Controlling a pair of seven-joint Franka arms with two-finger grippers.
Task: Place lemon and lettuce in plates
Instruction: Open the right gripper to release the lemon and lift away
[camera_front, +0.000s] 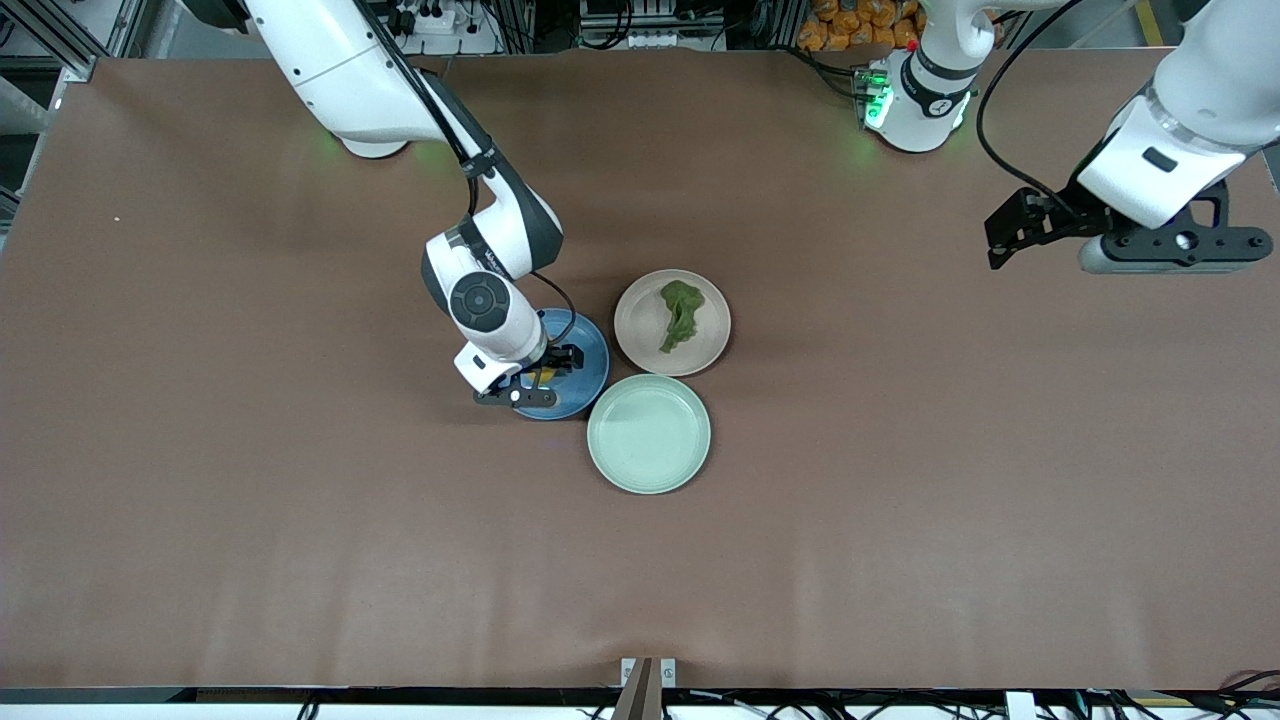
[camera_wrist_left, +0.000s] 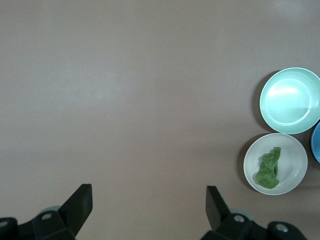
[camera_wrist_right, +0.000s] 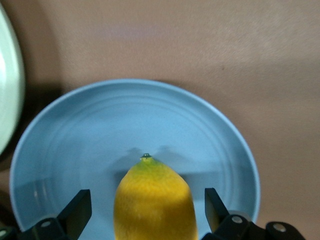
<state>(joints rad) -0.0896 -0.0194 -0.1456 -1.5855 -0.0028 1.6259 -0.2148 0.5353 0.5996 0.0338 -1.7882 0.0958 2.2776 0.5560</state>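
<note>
The yellow lemon (camera_wrist_right: 154, 200) lies in the blue plate (camera_wrist_right: 100, 130), which sits toward the right arm's end of the table. My right gripper (camera_wrist_right: 148, 210) is low over this blue plate (camera_front: 592, 362) and open, one finger on each side of the lemon with a gap at both. In the front view the right gripper (camera_front: 545, 375) hides most of the lemon. The dark-green lettuce (camera_front: 680, 312) rests in the beige-pink plate (camera_front: 640, 345) beside the blue one. My left gripper (camera_front: 992, 243) hangs open and empty over bare table near the left arm's end.
An empty mint-green plate (camera_front: 650, 433) sits nearer the front camera, touching the other two plates. The brown table mat (camera_front: 300, 520) spreads wide around the plates. The left wrist view shows the lettuce (camera_wrist_left: 268, 167) and the mint-green plate (camera_wrist_left: 290, 100) at a distance.
</note>
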